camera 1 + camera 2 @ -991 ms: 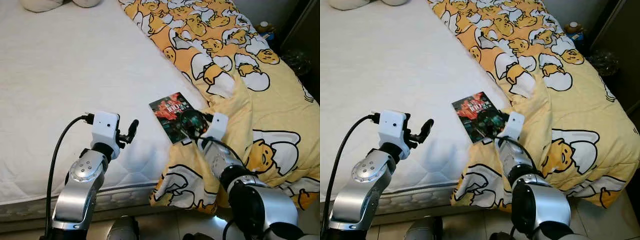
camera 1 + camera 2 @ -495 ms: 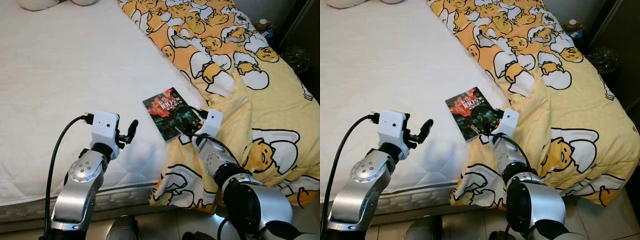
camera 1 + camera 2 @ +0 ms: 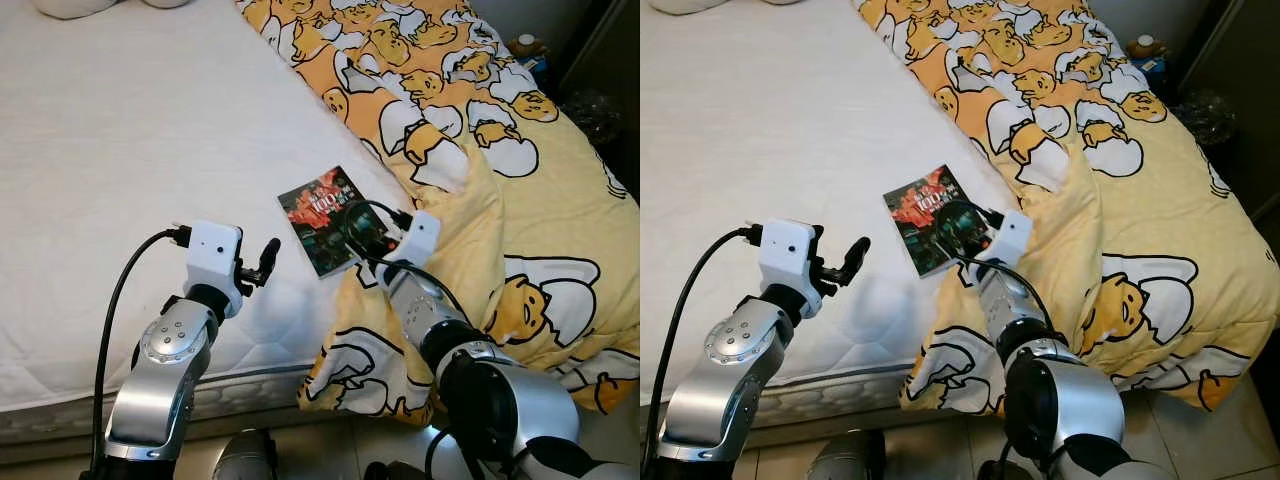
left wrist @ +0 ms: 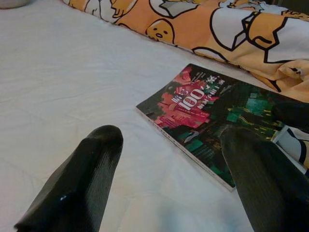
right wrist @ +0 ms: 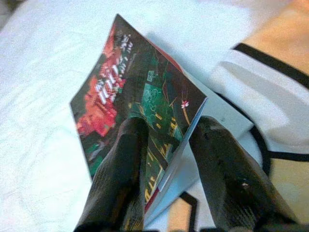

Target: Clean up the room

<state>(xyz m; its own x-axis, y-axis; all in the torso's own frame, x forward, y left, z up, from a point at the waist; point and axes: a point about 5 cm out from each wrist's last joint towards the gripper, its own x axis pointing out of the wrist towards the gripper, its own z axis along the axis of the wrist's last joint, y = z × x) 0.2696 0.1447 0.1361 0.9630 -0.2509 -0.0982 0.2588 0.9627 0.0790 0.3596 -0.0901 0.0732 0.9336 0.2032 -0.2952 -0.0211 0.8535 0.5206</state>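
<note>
A book with a dark red and green cover (image 3: 318, 212) lies on the white mattress (image 3: 130, 140), right at the edge of the yellow duvet. My right gripper (image 3: 362, 236) is shut on the book's near corner, one finger (image 5: 123, 159) on the cover and the other underneath. In the right wrist view that corner of the book (image 5: 130, 96) is lifted off the sheet. My left gripper (image 3: 268, 257) hovers open over the mattress, a short way left of the book and apart from it. The left wrist view looks between the fingers (image 4: 91, 164) at the book (image 4: 203, 111).
A yellow duvet (image 3: 520, 190) printed with egg cartoons covers the bed's right half and hangs over the near edge. Pale pillows (image 3: 75, 8) lie at the far left. Dark furniture (image 3: 610, 70) and a small bottle (image 3: 527, 44) stand beyond the bed's right side.
My right gripper has moved left and farther up the bed, taking the book with it. The left arm has stayed in place.
</note>
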